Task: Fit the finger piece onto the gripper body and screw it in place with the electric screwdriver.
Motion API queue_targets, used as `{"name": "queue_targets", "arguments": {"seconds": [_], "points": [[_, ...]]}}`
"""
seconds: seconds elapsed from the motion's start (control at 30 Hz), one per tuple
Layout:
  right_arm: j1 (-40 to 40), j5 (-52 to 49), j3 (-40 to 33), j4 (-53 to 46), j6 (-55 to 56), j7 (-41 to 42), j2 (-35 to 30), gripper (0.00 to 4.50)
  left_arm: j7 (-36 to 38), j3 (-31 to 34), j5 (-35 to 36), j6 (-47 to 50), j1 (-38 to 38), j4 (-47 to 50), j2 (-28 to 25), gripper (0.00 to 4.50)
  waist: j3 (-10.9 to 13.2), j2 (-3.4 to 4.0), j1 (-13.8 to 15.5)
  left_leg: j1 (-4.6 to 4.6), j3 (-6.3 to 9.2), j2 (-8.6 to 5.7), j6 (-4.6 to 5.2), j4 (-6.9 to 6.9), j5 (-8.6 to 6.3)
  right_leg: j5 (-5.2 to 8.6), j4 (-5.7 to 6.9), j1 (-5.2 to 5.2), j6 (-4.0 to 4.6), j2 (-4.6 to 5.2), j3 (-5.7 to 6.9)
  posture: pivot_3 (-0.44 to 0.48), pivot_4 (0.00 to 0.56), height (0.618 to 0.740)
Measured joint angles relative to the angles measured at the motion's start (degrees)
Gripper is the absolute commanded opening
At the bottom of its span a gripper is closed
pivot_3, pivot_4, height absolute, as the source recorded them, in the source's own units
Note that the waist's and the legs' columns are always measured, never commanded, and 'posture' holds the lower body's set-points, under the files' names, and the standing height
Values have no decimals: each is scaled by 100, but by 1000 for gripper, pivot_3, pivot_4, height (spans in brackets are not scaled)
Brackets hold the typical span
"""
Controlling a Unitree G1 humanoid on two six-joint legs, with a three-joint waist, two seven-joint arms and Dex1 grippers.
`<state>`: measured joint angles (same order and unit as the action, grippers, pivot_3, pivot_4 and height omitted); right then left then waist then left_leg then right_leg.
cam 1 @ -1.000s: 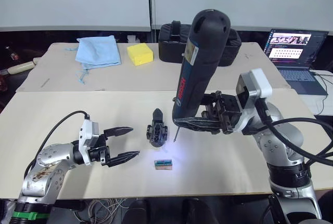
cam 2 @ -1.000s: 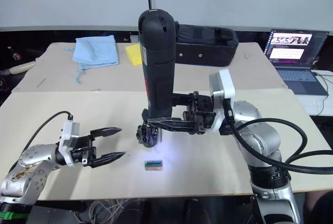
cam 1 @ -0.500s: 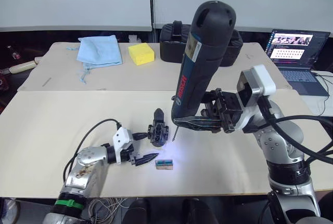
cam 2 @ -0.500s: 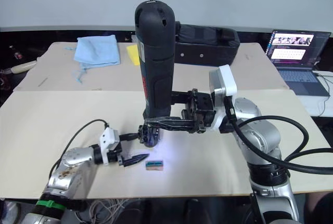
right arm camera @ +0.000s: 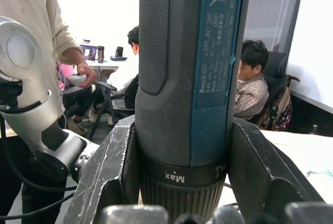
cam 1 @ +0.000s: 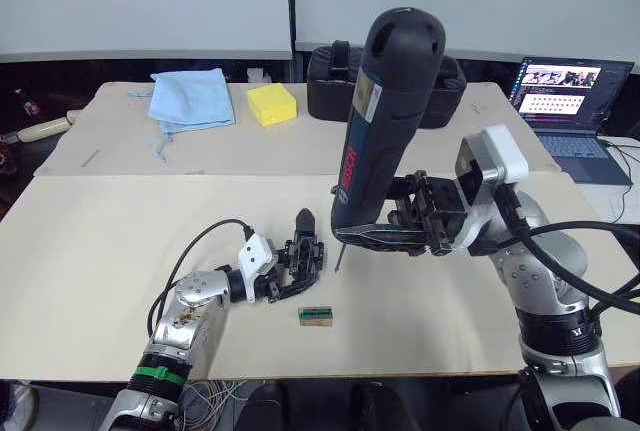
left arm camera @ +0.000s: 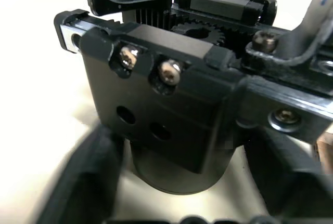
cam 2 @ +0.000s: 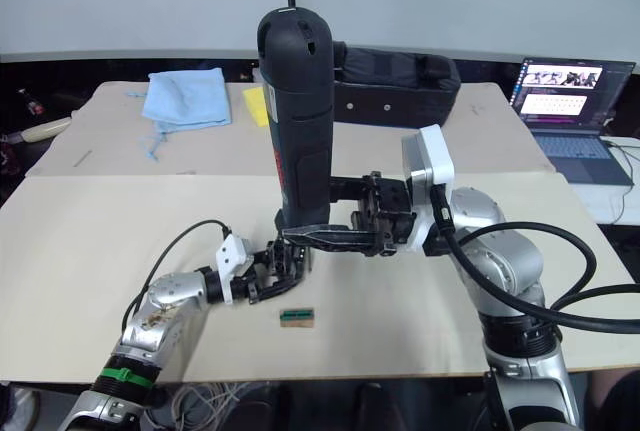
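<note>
Screwdriver (cam 1: 385,121) upright, clamped in right gripper (cam 1: 385,238), bit well above table | gripper body (cam 1: 303,254) at its 8 o'clock, near bit | left gripper (cam 1: 283,273) around body, seemingly gripping | finger piece (cam 1: 304,221) atop body.

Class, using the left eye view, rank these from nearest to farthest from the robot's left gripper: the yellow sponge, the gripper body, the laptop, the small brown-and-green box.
1. The gripper body, right at the left gripper, between its fingers.
2. The small brown-and-green box, just beside it toward the table's near edge.
3. The yellow sponge, on the far table.
4. The laptop, at the far right.
</note>
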<state>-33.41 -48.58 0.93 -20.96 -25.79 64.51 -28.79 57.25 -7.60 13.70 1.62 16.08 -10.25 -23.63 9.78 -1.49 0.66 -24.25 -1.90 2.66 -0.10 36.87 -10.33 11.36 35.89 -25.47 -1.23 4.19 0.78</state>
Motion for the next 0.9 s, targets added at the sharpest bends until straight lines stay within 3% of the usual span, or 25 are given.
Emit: {"name": "queue_targets", "arguments": {"seconds": [0.3,0.5,0.63,0.9], "points": [[12,-2,-12,-36,-64,-3,-121,1928,1293,-61,72,-671,804,-1251,-184,2333,0,-1,0,-4,0,0,0,2,0,-1,0,-1,0,-3,0,0,150,740],[12,-3,-13,-57,-98,19,-133,1928,1600,-125,-43,-1159,1070,-1767,-152,2333,0,-1,1,-5,0,-4,1,4,0,-4,-2,1,-5,0,-1,0,150,740],[12,-5,-13,-115,-144,7,-150,1928,1495,-111,-86,-1176,1042,-1758,-142,4308,0,-1,0,-3,0,-3,1,6,0,-5,-1,4,-7,0,-1,0,150,740],[-1,-13,-18,-136,-252,-87,-156,1928,886,119,-82,-988,391,-940,-231,4439,0,-1,-35,3,1,6,1,5,0,-6,2,6,-5,-8,-2,0,150,740]]}}
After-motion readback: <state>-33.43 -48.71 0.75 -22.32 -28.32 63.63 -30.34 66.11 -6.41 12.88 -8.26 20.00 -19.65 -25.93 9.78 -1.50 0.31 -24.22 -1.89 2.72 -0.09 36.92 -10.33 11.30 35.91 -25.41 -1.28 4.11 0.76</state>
